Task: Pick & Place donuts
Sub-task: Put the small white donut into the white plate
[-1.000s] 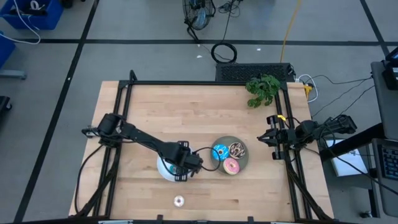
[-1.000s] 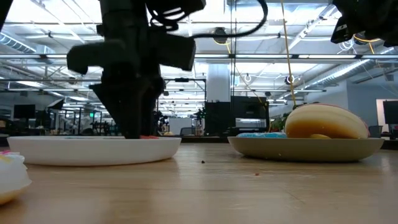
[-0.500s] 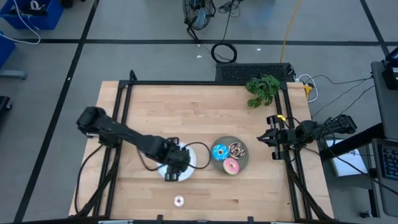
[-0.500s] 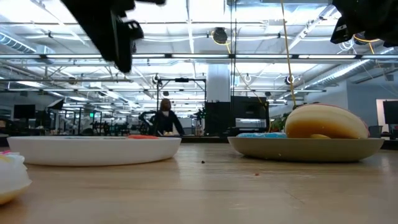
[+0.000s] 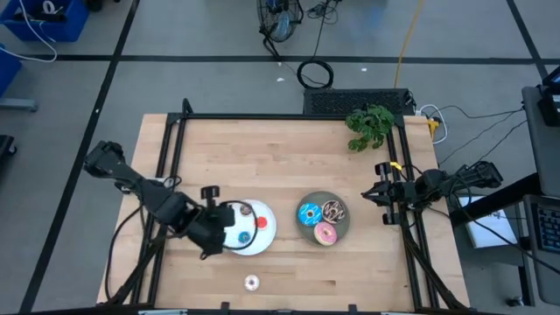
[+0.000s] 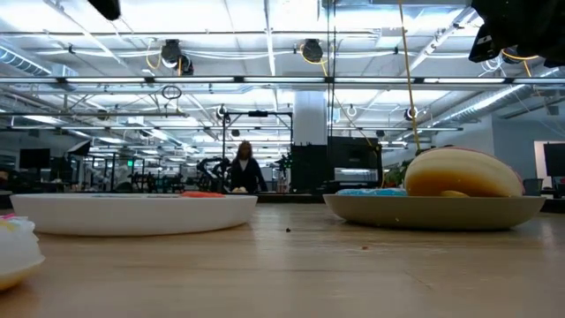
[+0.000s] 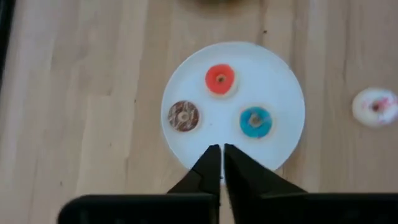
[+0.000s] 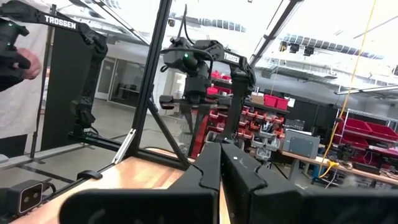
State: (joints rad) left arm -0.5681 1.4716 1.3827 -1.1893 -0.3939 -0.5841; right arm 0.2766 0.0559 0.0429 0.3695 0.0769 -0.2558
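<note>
Three tiny donuts lie flat on the white plate (image 7: pixel 233 106): a red donut (image 7: pixel 220 79), a brown donut (image 7: pixel 184 116) and a blue donut (image 7: pixel 255 122). A tiny white donut (image 5: pixel 252 282) lies on the bare wood near the table's front edge. The grey plate (image 5: pixel 343 225) carries the larger blue donut (image 5: pixel 308 213), the dark sprinkled donut (image 5: pixel 333 210) and the pink donut (image 5: pixel 325 234). My left gripper (image 7: pixel 221 152) is shut and holds nothing, raised above the white plate's left rim (image 5: pixel 229 232). My right gripper (image 5: pixel 369 196) waits shut at the table's right edge.
A green leafy plant (image 5: pixel 369 124) lies at the table's far right corner. A black frame (image 5: pixel 175 149) runs along the table's edges. In the low view the white plate (image 6: pixel 132 212) and the grey plate (image 6: pixel 433 210) stand side by side, with bare wood in front.
My left gripper has risen from the white plate and drawn back toward the table's left edge, leaving the low view. The plate and its three tiny donuts now show uncovered.
</note>
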